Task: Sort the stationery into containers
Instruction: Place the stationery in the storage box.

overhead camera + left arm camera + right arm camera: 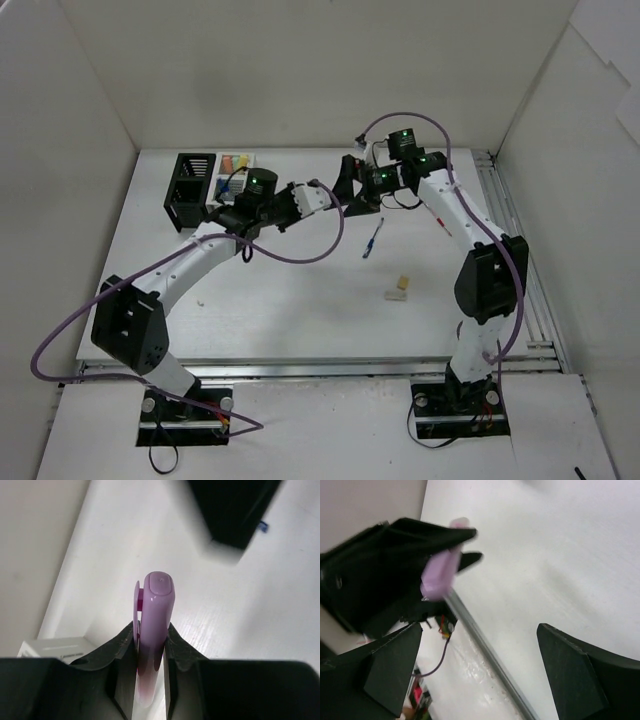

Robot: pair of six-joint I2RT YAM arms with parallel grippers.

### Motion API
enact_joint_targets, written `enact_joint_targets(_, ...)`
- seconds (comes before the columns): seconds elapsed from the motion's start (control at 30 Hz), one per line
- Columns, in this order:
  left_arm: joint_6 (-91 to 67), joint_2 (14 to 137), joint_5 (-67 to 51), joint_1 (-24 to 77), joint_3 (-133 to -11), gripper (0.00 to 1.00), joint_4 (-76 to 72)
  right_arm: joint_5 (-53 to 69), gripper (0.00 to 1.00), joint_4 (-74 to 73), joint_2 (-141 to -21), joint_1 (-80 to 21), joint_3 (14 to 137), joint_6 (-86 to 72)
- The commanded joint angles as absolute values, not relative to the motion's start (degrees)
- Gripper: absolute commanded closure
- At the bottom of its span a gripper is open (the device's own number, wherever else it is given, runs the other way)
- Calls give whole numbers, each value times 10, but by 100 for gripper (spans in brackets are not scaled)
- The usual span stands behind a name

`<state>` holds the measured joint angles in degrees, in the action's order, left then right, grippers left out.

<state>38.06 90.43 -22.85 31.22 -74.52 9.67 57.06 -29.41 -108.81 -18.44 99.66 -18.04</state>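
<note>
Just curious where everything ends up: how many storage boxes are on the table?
2. A black slatted box stands at the far left of the table; a white one sits against its right side, with colourful items inside. None appears hidden.

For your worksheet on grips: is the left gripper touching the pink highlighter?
Touching. The left wrist view shows the left gripper closed on the pink highlighter, both fingers pressed against its sides with no gap.
</note>
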Motion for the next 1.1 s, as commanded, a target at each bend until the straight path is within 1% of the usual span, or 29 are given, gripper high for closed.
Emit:
enact_joint_targets(0.0, 288, 860, -268, 252, -756, 100, 6, 515, 2, -291, -1010, -142, 1026, -163)
enact_joint_targets(0.07, 249, 864, -265, 208, -760, 100, -50, 471, 2, -291, -992, -130, 1013, -162)
enact_joint_targets(0.1, 179, 867, -245, 194, -759, 100, -81, 452, 2, -290, -984, -121, 1006, -166)
enact_joint_targets(0.13, 137, 874, -176, 167, -759, 100, -115, 420, 2, -291, -980, -117, 999, -166)
enact_joint_targets(0.17, 99, 898, -146, 154, -779, 100, -148, 408, 2, -291, -978, -113, 985, -166)
enact_joint_targets(0.23, 27, 928, -136, 123, -815, 100, -144, 407, 2, -291, -975, -104, 973, -164)
enact_joint_targets(0.27, 12, 965, -140, 98, -857, 100, -139, 410, 2, -291, -974, -102, 964, -163)
enact_joint_targets(0.33, -42, 1000, -152, 77, -922, 100, -129, 429, 2, -290, -969, -92, 948, -154)
enact_joint_targets(0.4, -60, 1050, -151, 57, -962, 100, -117, 425, 2, -290, -952, -88, 919, -142)
enact_joint_targets(0.43, -68, 1064, -142, 57, -989, 100, -119, 402, 2, -290, -945, -87, 902, -138)
enact_joint_targets(0.57, -76, 1125, -110, 47, -1032, 100, -116, 333, 2, -289, -908, -79, 871, -135)
enact_joint_targets(0.7, -89, 1146, -101, 47, -1040, 100, -115, 266, 2, -288, -875, -68, 854, -137)
enact_joint_targets(0.83, -105, 1149, -101, 41, -999, 100, -160, 256, 2, -286, -869, -59, 845, -135)
enact_joint_targets(1.07, -138, 1166, -97, 41, -973, 100, -214, 251, 2, -281, -865, -57, 821, -130)
